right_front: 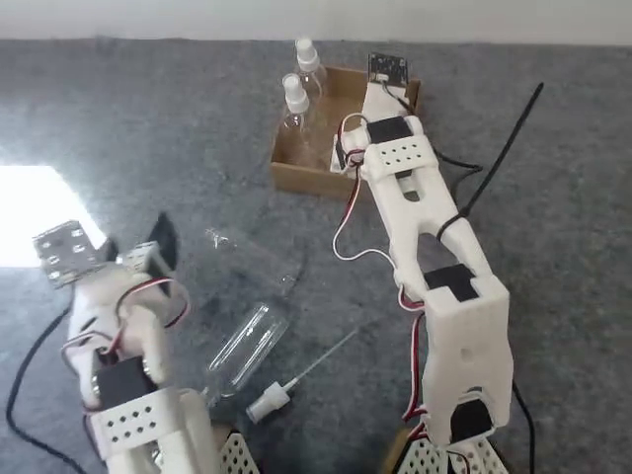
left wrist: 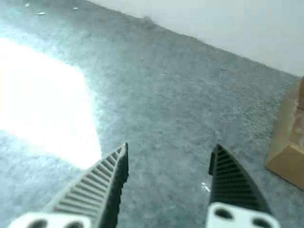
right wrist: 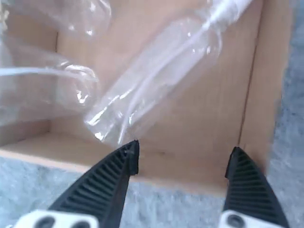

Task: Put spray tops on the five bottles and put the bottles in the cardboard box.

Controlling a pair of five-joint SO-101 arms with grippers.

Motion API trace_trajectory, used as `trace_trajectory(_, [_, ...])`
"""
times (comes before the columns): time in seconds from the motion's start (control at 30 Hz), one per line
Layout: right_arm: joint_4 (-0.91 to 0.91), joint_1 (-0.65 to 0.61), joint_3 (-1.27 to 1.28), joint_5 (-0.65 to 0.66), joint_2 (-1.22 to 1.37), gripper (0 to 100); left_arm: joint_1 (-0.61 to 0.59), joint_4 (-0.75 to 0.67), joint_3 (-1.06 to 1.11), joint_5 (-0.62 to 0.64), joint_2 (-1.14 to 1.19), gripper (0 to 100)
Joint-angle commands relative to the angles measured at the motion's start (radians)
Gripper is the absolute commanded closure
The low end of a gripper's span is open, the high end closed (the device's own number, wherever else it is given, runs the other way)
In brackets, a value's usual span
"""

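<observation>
Two bottles stand upright in the cardboard box (right_front: 301,180), both with spray tops on: the nearer bottle (right_front: 295,104) and the farther bottle (right_front: 308,61), close together at one end of the box.

Your right gripper (right wrist: 183,156) hangs over the box's edge, fingers spread wide with nothing between them. Just past its fingertips, inside the box, a third bottle (right wrist: 156,90) lies tilted on the box floor with its spray top fitted.

Your left gripper (left wrist: 168,156) is well apart from the box, over the grey carpet (left wrist: 166,95). Its fingers are also spread and empty, and a corner of the box sits off to one side of them.

Outside the box, on the side toward the arm bases, an uncapped bottle (right_front: 247,346) lies on its side on the carpet. A loose spray top (right_front: 269,400) with its thin tube lies just beside that bottle's end farthest from the box. Another clear bottle (right_front: 252,259) lies between the uncapped one and the box.
</observation>
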Motion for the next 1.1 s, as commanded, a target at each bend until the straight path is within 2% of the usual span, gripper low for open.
trace_trajectory(0.0, [0.051,-0.002,-0.021,-0.005,-0.163,71.7,-0.084,0.078,-0.054,-0.009,-0.015,74])
trace_trajectory(0.23, [0.111,-0.005,-0.02,-0.005,-0.211,71.9,-0.098,0.1,-0.104,-0.002,-0.015,74])
trace_trajectory(0.33, [0.14,-0.004,-0.02,-0.005,-0.24,79.3,-0.098,0.101,-0.157,-0.002,-0.015,76])
trace_trajectory(0.4, [0.154,-0.004,-0.02,0.018,-0.266,85.9,-0.092,0.101,-0.191,-0.002,-0.015,81])
trace_trajectory(0.6, [0.223,-0.01,-0.02,0.13,-0.349,97.2,0.054,0.101,-0.219,-0.026,-0.015,98])
trace_trajectory(0.9, [0.36,-0.004,-0.02,0.14,-0.456,99.1,0.229,0.178,-0.213,-0.044,-0.015,99])
trace_trajectory(1.07, [0.406,-0.004,-0.018,0.176,-0.533,99.1,0.258,0.18,-0.182,-0.044,-0.034,99])
